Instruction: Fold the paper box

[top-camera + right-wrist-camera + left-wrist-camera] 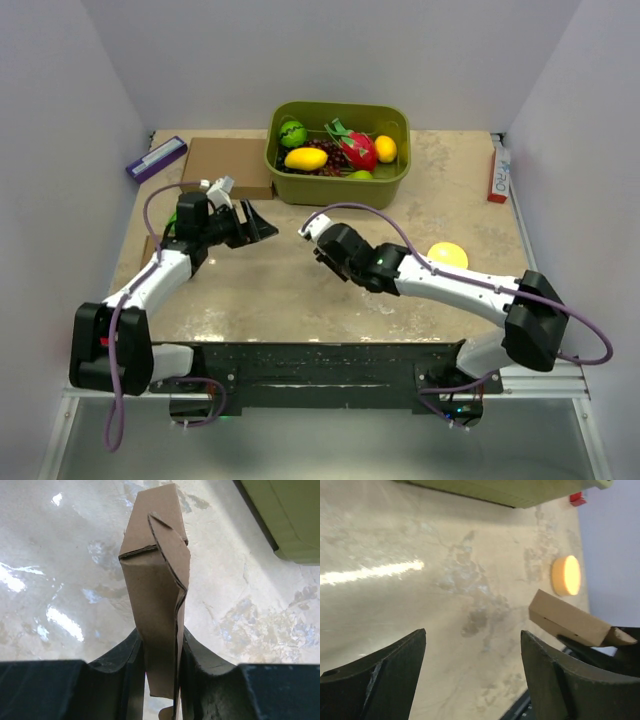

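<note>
The paper box [157, 580] is a brown cardboard carton with a loose flap near its far end. It stands out from between the fingers of my right gripper [160, 640], which is shut on its lower part. The left wrist view shows the same paper box [567, 620] held above the table at the right, with dark fingers gripping it from behind. My left gripper [472, 645] is open with only bare tabletop between its fingers, a short way left of the box. In the top view the left gripper [262, 225] and right gripper [322, 245] face each other mid-table.
A green bin [335, 192] of toy fruit stands at the back centre. A large flat brown carton [225, 165] and a purple-white box [156, 158] lie back left. A red-white box [498, 172] sits at the right wall. A yellow disc [447, 254] lies beside the right arm.
</note>
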`<state>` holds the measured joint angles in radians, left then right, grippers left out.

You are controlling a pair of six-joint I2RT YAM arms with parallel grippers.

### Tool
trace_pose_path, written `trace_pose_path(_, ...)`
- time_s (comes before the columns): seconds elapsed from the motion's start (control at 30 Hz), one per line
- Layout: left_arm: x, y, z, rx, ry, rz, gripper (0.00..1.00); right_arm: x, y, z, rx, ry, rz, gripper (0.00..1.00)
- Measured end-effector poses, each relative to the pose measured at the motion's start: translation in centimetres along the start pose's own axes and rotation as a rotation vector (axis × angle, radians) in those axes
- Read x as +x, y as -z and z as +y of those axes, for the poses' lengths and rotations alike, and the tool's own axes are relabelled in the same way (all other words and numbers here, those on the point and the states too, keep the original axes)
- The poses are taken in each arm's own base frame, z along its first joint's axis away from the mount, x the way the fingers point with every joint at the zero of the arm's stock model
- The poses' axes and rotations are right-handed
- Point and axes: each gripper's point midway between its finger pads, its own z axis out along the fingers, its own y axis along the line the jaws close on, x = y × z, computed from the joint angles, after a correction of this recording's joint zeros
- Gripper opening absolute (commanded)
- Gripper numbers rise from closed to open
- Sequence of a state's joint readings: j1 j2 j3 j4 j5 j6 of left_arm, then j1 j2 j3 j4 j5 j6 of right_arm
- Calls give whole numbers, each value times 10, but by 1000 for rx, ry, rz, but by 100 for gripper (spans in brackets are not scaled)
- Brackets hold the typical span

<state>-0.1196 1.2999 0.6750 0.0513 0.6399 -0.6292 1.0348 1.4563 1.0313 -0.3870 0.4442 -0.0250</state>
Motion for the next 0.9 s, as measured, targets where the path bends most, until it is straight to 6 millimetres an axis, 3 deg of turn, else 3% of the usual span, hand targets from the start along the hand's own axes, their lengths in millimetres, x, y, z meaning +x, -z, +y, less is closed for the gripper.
trace_pose_path(0.1, -16, 9, 1, -63, -115, -51, 80, -3, 3, -5, -69, 17, 43, 15)
trace_pose_path(0.27, -23, 20, 5, -119, -217, -80, 80, 1, -1, 11, -212, 69, 141, 14)
trace_pose_path(0.47, -15, 23, 12, -140, -246, -45, 80, 34, -13, 36, -356, 132, 321, 18)
trace_pose_path(0.57, -12, 23, 13, -142, -253, -33, 80, 45, -21, 42, -384, 160, 393, 25)
trace_pose_path(0.67, -10, 24, 13, -142, -257, -24, 80, 41, -24, 43, -388, 173, 404, 44)
trace_pose_path(0.7, -10, 24, 14, -142, -259, -22, 80, 40, -25, 42, -383, 174, 402, 56)
trace_pose_path(0.8, -10, 25, 12, -137, -274, -21, 80, 38, -25, 37, -361, 177, 398, 78)
trace_pose_path(0.9, -9, 26, 7, -122, -294, -21, 80, 34, -24, 32, -335, 173, 385, 82)
